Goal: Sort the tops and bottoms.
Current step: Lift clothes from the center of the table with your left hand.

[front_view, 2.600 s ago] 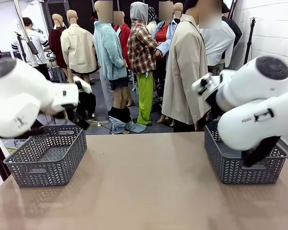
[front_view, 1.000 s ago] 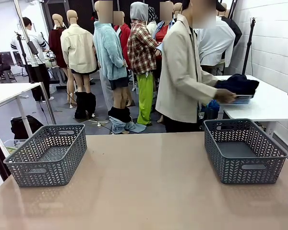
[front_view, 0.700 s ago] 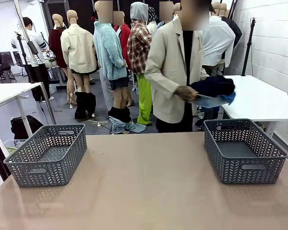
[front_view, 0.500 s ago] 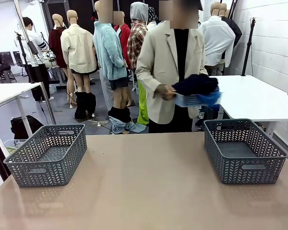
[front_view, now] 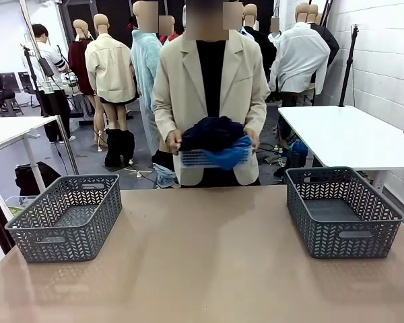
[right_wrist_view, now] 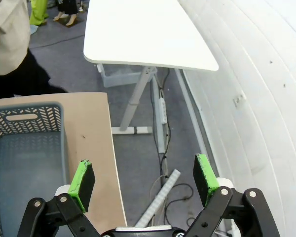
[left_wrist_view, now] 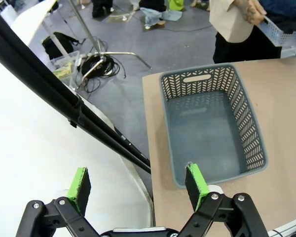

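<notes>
ahead of the left gripper point(left_wrist_view: 136, 170), just beyond its picture-right finger point(left_wrist_view: 196, 180), the left basket point(left_wrist_view: 246, 123) on a corner of the table point(left_wrist_view: 286, 123); past that basket, a person point(left_wrist_view: 232, 19) at the table's far edge. left of the right gripper point(right_wrist_view: 144, 163) fingers, the right basket point(right_wrist_view: 27, 117) near the table's edge; far ahead of those fingers, a side table point(right_wrist_view: 138, 34). well beyond both grippers, garments point(front_view: 212, 131) piled in a tray point(front_view: 195, 159) before the person, behind the table, midway between the baskets.
</notes>
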You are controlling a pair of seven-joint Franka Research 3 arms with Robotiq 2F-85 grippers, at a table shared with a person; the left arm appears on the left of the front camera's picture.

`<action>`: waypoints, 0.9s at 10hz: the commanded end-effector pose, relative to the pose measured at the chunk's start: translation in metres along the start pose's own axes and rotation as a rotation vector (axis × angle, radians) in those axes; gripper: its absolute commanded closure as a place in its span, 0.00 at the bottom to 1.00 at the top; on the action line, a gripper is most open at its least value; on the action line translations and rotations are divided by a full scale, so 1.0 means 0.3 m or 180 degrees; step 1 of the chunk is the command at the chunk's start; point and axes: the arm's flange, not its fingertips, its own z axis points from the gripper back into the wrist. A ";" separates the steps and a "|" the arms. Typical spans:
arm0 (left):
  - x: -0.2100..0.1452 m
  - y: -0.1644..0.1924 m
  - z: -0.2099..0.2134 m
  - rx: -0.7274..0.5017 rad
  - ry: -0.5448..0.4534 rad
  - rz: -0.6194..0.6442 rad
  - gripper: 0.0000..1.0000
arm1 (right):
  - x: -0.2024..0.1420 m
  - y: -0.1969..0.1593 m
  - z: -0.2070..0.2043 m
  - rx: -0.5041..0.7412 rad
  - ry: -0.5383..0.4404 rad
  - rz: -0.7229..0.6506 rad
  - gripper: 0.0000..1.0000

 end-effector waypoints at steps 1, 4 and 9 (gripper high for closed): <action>-0.003 0.006 0.000 0.0031 0.0010 0.0037 0.00 | 0.007 0.000 0.001 -0.0001 0.0004 0.0031 0.00; -0.003 0.006 0.000 0.0031 0.0010 0.0037 0.00 | 0.007 0.000 0.001 -0.0001 0.0004 0.0031 0.00; -0.003 0.006 0.000 0.0031 0.0010 0.0037 0.00 | 0.007 0.000 0.001 -0.0001 0.0004 0.0031 0.00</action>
